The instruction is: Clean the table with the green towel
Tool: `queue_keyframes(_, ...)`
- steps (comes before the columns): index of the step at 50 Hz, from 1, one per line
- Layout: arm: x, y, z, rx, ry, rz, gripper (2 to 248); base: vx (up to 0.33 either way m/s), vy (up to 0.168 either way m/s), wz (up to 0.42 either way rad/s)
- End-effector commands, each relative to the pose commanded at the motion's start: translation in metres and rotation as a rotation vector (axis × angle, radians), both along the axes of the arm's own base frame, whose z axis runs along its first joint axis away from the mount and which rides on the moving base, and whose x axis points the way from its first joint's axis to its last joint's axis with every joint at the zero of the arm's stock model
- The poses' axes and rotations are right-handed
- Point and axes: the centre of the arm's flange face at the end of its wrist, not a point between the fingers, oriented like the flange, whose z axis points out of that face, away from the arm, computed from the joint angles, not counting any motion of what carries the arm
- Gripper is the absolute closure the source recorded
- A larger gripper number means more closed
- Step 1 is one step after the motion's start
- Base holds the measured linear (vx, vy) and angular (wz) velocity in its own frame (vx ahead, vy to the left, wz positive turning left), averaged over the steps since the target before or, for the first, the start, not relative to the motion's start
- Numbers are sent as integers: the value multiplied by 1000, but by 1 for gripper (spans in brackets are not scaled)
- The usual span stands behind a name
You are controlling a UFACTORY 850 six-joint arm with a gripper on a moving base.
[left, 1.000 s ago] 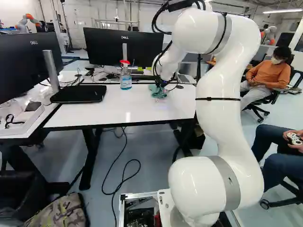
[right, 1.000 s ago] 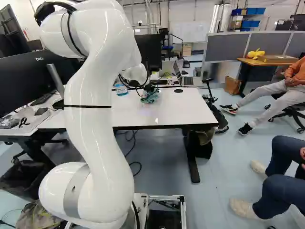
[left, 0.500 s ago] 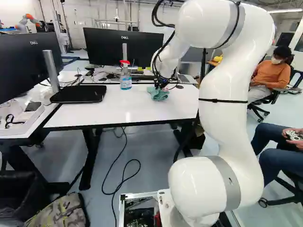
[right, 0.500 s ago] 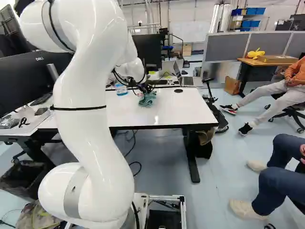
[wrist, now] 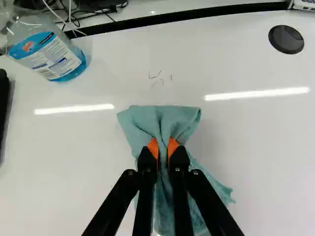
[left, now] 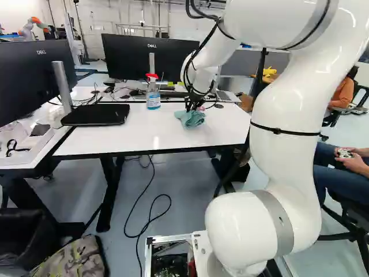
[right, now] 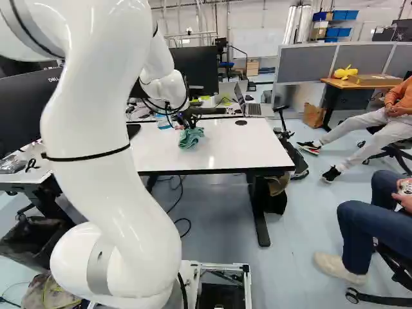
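My gripper [left: 192, 105] is over the white table [left: 132, 135] in the left base view, with the green towel [left: 191, 119] beneath its tip. In the wrist view the gripper [wrist: 163, 147] is shut on the green towel [wrist: 165, 118], pinching a fold between its orange pads. The cloth spreads out ahead of and under the fingers, resting against the tabletop. Faint dark marks [wrist: 156, 76] show on the white surface ahead of the towel.
A spray bottle [left: 153, 95] with blue liquid stands on the table, left of the towel in the left base view. Monitors [left: 130, 57], a black stand base [left: 95, 114] and a laptop [right: 254, 108] are around. A seated person [right: 367, 219] is to the right.
The arm has bent further and swung its elbow sideways. Its gripper has drawn the towel across the table, nearer the front edge and slightly left. The base has not moved.
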Motion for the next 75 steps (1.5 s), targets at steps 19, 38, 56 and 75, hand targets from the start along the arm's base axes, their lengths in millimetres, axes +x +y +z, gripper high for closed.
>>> queue_keyframes(19, -7, 2, 5, 0, -3, 5, 209, 0, 0, 0)
queue_keyframes(38, 9, -2, 7, -1, -45, -7, 209, 0, 0, 0)
queue_keyframes(56, 49, -17, 10, -6, -162, -38, 209, 0, 0, 0)
queue_keyframes(75, 85, -41, 1, -17, -268, -82, 209, 0, 0, 0)
